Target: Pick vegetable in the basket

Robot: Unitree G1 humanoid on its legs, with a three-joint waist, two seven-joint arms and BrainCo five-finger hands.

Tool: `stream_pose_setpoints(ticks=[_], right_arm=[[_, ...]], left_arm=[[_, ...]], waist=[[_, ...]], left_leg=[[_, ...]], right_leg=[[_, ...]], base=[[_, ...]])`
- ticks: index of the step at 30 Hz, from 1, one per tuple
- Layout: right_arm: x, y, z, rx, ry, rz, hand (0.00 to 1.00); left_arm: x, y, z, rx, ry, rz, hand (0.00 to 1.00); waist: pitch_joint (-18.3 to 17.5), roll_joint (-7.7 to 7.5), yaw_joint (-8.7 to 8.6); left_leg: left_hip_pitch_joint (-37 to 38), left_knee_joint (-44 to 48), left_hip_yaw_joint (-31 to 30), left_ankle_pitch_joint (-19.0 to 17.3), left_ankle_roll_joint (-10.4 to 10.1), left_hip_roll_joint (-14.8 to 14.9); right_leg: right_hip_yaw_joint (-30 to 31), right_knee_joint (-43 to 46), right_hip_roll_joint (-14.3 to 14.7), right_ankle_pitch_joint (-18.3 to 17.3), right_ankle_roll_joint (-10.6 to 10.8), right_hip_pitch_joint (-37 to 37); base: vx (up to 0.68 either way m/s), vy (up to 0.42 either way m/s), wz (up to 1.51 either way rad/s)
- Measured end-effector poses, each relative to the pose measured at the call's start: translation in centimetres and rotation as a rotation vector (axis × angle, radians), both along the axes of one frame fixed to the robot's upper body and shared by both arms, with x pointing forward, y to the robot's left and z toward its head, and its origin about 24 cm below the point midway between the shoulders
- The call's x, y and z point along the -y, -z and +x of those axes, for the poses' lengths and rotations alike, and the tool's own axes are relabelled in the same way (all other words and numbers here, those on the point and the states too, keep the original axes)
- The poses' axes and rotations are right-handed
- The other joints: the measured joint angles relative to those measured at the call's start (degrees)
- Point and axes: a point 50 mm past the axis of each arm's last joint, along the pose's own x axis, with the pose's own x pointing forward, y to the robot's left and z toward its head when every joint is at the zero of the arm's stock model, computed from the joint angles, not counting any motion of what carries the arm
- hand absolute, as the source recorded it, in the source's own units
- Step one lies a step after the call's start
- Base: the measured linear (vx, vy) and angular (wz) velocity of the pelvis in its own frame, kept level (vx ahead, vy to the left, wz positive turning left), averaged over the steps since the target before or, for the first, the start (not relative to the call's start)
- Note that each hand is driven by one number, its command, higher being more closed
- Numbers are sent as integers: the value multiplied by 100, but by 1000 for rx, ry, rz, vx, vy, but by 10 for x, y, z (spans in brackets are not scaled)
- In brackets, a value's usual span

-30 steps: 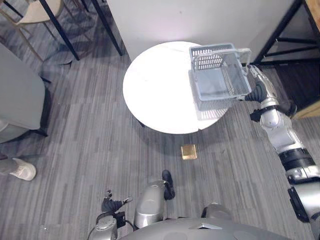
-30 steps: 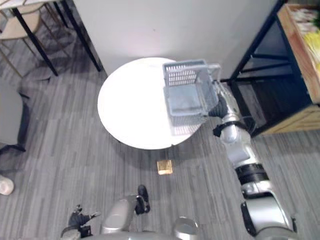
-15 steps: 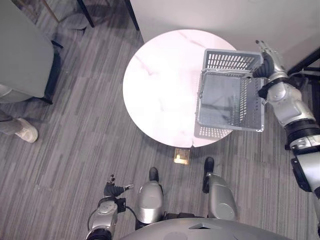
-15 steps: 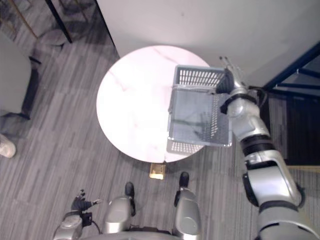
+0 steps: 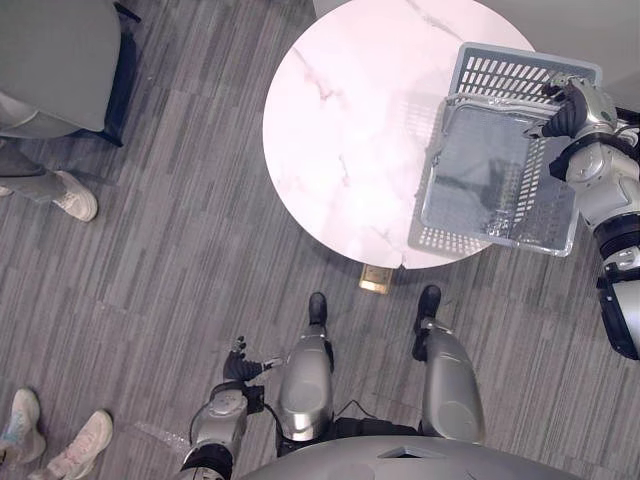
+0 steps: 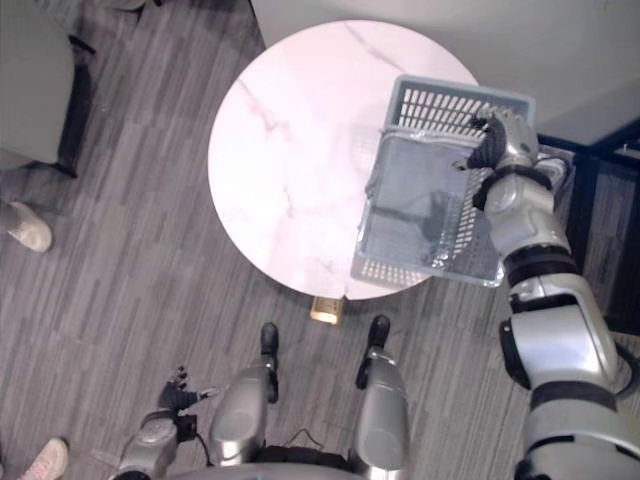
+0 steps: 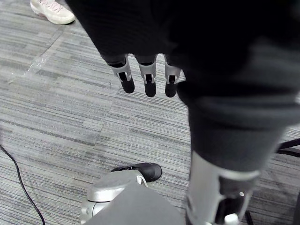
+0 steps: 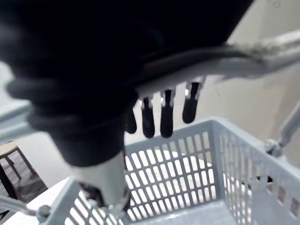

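Observation:
A grey slatted plastic basket (image 5: 505, 75) hangs over the right edge of the round white marble table (image 5: 350, 120); its bottom is bare. My right hand (image 5: 572, 108) is at the basket's far right corner, fingers just starting to close over the basket's handle (image 8: 262, 49). In the right wrist view the fingers (image 8: 166, 117) reach past that bar, with the basket wall (image 8: 187, 154) below them. My left hand (image 5: 240, 365) hangs low beside me over the floor, its fingers (image 7: 149, 79) straight and holding nothing.
A grey chair (image 5: 60, 50) stands at the far left. A person's shoes show beside it (image 5: 75, 195) and at the lower left (image 5: 60, 445). A small brown box (image 5: 377, 279) lies on the floor by the table's near edge. A dark frame (image 6: 600, 200) stands right of the basket.
The camera has shifted, so the whole scene sits differently. The basket still stands at the table's right edge, and my right hand's fingers have started to close over its handle.

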Motion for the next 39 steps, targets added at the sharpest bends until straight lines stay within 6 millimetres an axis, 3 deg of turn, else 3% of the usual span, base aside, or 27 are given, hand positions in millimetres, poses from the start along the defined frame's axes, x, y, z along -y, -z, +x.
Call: stream_pose_setpoints(ticks=[4,6,9,12,14,15,16,17,18,19,21,22,24,26,27,28,29,30,31,32,33,35,36,39], right_arm=[[6,8,-2,-16,23,33,100],[11,23,-8,-45,34,57,100],[24,53,-30,-64,54,120,100],[14,93,-56,-67,20,247,100],[7,124,-75,-101,17,352,100],[2,143,-87,-115,30,443,100],[-3,163,-102,-132,51,523,100],[-6,173,-110,-147,61,561,100],[-14,192,-123,-186,79,619,100],[-19,207,-133,-219,94,658,100],[-21,218,-145,-241,124,686,100],[-17,220,-150,-241,146,687,100],[-6,230,-169,-261,216,705,100],[-9,245,-188,-289,261,774,100],[-15,256,-200,-313,285,820,100],[-22,261,-203,-325,290,852,100],[-32,269,-207,-354,291,894,100],[-37,272,-208,-366,285,912,100],[-45,278,-208,-395,273,931,100],[-47,283,-209,-412,286,951,100],[-44,288,-210,-427,317,955,100],[-38,296,-217,-469,350,935,100],[-31,301,-220,-508,383,916,100],[-19,313,-237,-566,484,914,100]], left_arm=[[4,-3,9,22,13,-7,0],[5,-5,12,38,16,-8,0],[6,-9,19,56,35,1,0],[4,-6,14,25,71,16,0],[-1,-4,8,-4,85,39,0],[-5,-6,11,-3,95,62,0],[-9,-6,9,-16,89,70,0],[-14,-6,8,-20,83,80,0],[-26,-9,7,-22,66,109,0],[-33,-8,0,-39,48,123,0],[-36,-7,-4,-44,27,120,0],[-34,-7,-3,-41,23,113,0],[-24,-6,2,-23,17,78,0],[-15,-1,-3,-41,6,44,0],[-10,4,-10,-65,-3,27,0],[-8,7,-16,-88,-5,21,0],[-9,12,-25,-124,-17,17,0],[-10,14,-31,-141,-27,16,0],[-10,18,-47,-177,-48,9,0],[-9,22,-58,-207,-63,1,0],[-6,24,-68,-215,-107,-22,0],[-4,25,-69,-214,-120,-31,0],[-3,24,-67,-200,-140,-45,0],[2,24,-62,-184,-159,-66,0]], waist=[[3,0,-64],[4,-3,-88],[-12,-35,-158],[-114,-251,-262],[-226,-409,-342],[-252,-462,-442],[-300,-505,-449],[-341,-559,-454],[-457,-747,-495],[-590,-774,-482],[-773,-773,-532],[-853,-713,-605],[-997,-493,-760],[-1155,-417,-812],[-1220,-360,-782],[-1219,-352,-787],[-1218,-369,-775],[-1211,-376,-744],[-1208,-377,-554],[-1208,-372,-441],[-1205,-366,-407],[-1219,-388,-355],[-1215,-388,-231],[-1219,-306,-244]], left_leg=[[90,11,-39,8,8,-12],[241,0,-65,8,8,-14],[475,-40,-59,2,16,-43],[815,-69,435,-115,41,-33],[1068,-66,957,-228,34,34],[1258,-58,1364,-289,37,146],[1466,-50,1835,-341,19,340],[1583,-38,2081,-381,-28,379],[1871,59,2628,-542,-166,401],[2115,305,3181,-720,-295,536],[2421,609,3944,-745,-306,677],[2481,770,4185,-763,-326,741],[2646,1435,4515,-582,-245,1071],[2600,2530,4499,125,-20,1449],[2431,3383,4189,-55,120,1643],[2155,4100,3732,-424,413,1643],[1794,4560,2791,-813,485,1207],[1626,4760,2351,-963,467,909],[1340,4987,1815,-1202,497,449],[1134,5029,1624,-1334,529,234],[654,4943,1264,-1465,603,72],[109,4512,887,-1501,596,-61],[-237,3810,538,-1485,539,-166],[-608,2394,586,-1214,292,-221]], right_leg=[[-51,-5,-25,2,4,143],[-99,-31,-35,2,4,330],[-116,-140,-57,13,27,605],[335,-256,47,90,82,649],[298,-441,85,4,-116,650],[-598,-351,-137,-221,-528,658],[-1544,-14,-405,-379,-747,675],[-2005,273,-587,-430,-834,647],[-2877,737,-894,-556,-1068,646],[-3447,1104,-1075,-632,-1143,710],[-4075,1517,-1084,-948,-1386,611],[-4033,1580,-1014,-1061,-1293,557],[-3439,1508,-513,-1193,-1318,418],[-2847,1258,-71,-1228,-1346,434],[-2348,1028,250,-1269,-1439,503],[-1973,897,486,-1260,-1460,592],[-1461,666,805,-1205,-1536,807],[-1161,529,997,-1173,-1563,929],[-507,366,1333,-1126,-1656,1144],[-98,267,1506,-1106,-1692,1307],[427,84,1693,-1102,-1690,1562],[1061,-10,1803,-1102,-1600,1710],[1490,-86,1814,-1131,-1542,1807],[1893,-470,1762,-1177,-1428,2271]], base=[[-6,11,8],[5,21,12],[-7,37,2],[8,41,-71],[25,41,-134],[62,60,-172],[74,50,-182],[139,44,-210],[173,1,-233],[206,-16,-245],[249,-142,-225],[289,-203,-194],[335,-200,-171],[367,-158,-191],[388,-135,-203],[437,-134,-246],[334,-81,-209],[280,-34,-277],[214,17,-277],[330,65,-332],[267,78,-232],[277,103,-209],[271,130,-213],[417,214,-107]])
